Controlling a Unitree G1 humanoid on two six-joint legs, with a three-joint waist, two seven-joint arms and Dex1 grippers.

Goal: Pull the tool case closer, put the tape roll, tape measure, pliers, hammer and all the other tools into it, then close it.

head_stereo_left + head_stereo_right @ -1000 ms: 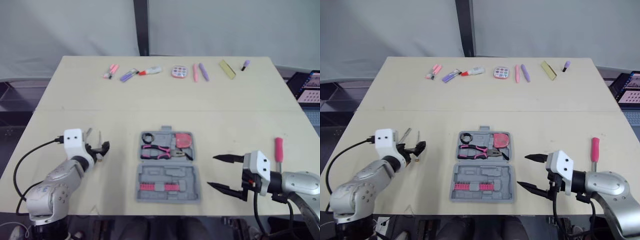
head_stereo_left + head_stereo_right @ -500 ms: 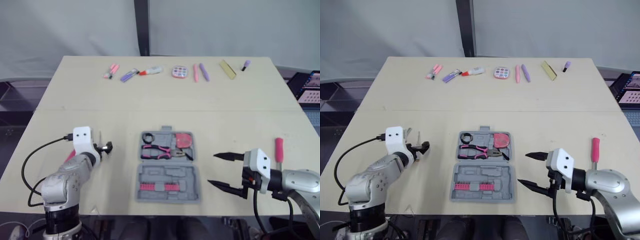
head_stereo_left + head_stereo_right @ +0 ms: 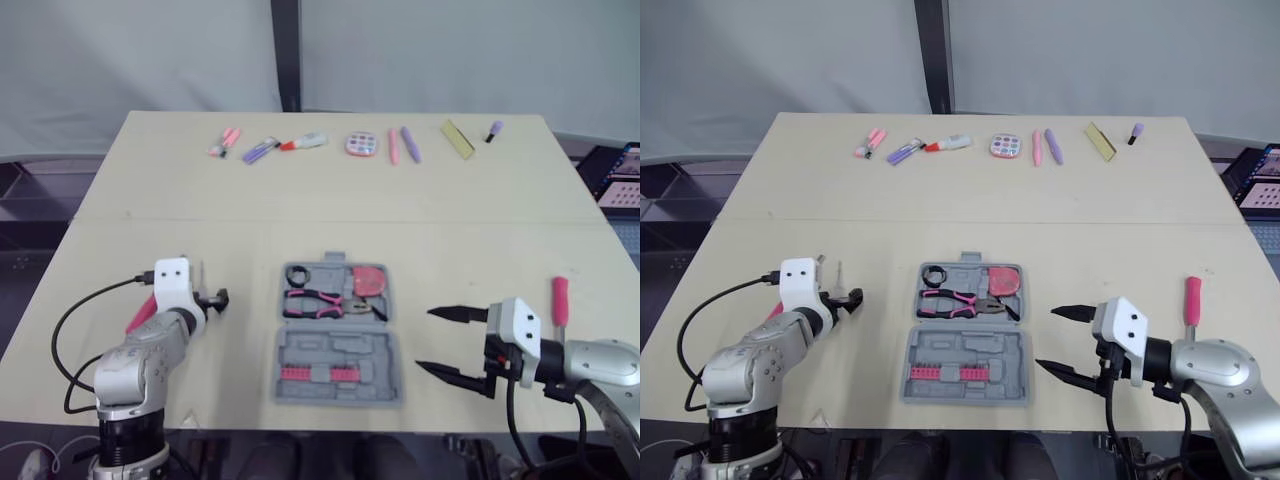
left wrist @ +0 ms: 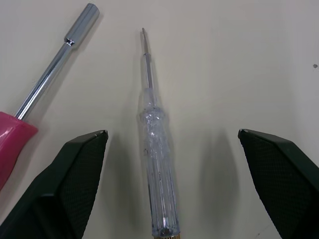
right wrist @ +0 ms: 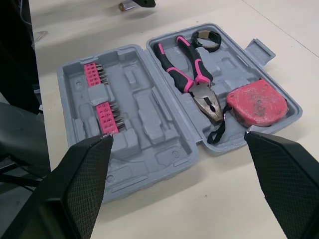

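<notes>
In the middle of the table (image 3: 480, 200), toward the near edge, the tool case (image 3: 337, 333) sat open and flat. Its far half already held the tape roll (image 3: 297, 275), the pliers (image 3: 320, 300) and the red tape measure (image 3: 368, 281), and the near half had a row of pink bits (image 3: 307, 373).

Off to the case's left, the left gripper (image 4: 172, 133) had its fingers spread wide on either side of a clear-handled screwdriver (image 4: 155, 149) lying on the table, not touching it. A pink-handled driver (image 4: 47, 79) with a chrome shaft lay just beside that.

On the case's right, the right gripper (image 3: 425, 340) pointed at it, also wide open and holding nothing. Further right lay a pink screwdriver (image 3: 558, 300). Pens and small bits (image 3: 260, 150) were lined up along the far edge.
</notes>
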